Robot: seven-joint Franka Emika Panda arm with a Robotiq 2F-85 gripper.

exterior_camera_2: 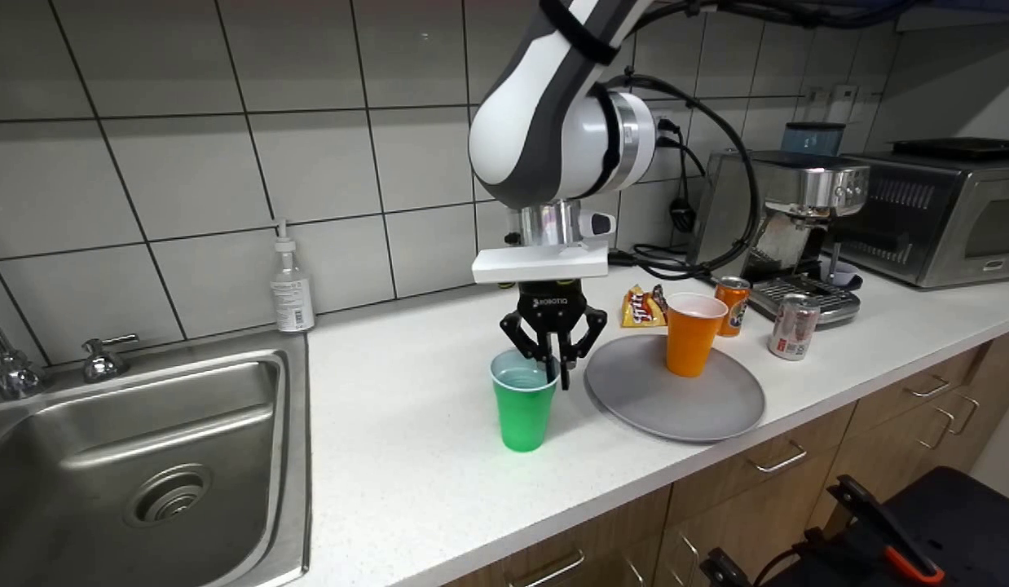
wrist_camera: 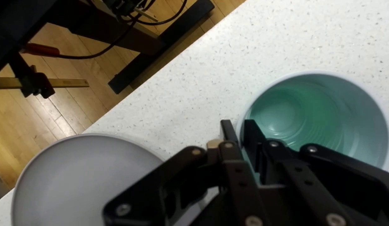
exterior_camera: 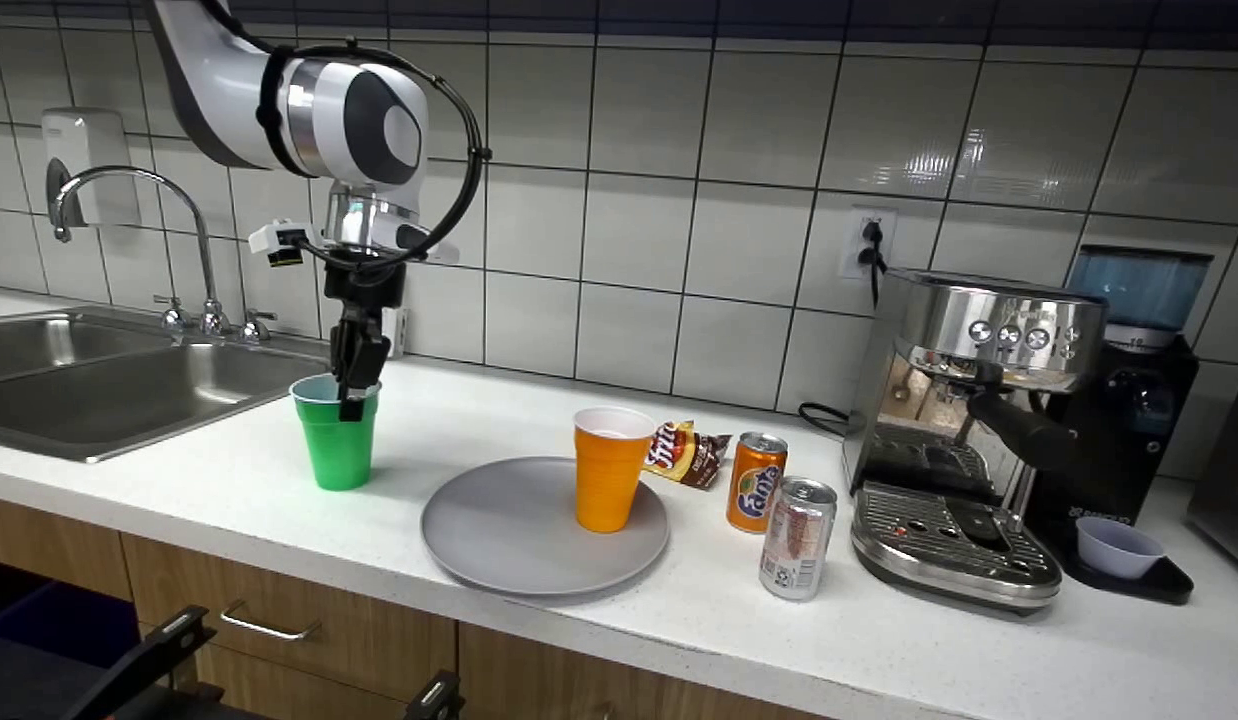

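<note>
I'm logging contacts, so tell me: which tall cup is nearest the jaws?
The green cup: the jaws straddle its rim, while the orange cup stands apart from them on the plate.

Above the black, ROBOTIQ-marked gripper (exterior_camera_2: 557, 377) sit a white bar (exterior_camera_2: 541, 262) and a silver collar (exterior_camera_2: 549, 222); farther above it, the white arm (exterior_camera_2: 500, 134) carries dark grey panels (exterior_camera_2: 549, 126), black straps (exterior_camera_2: 579, 34) and a looping black cable (exterior_camera: 476, 155). The gripper's screws (wrist_camera: 123, 209) look silvery, though blurred.
</note>
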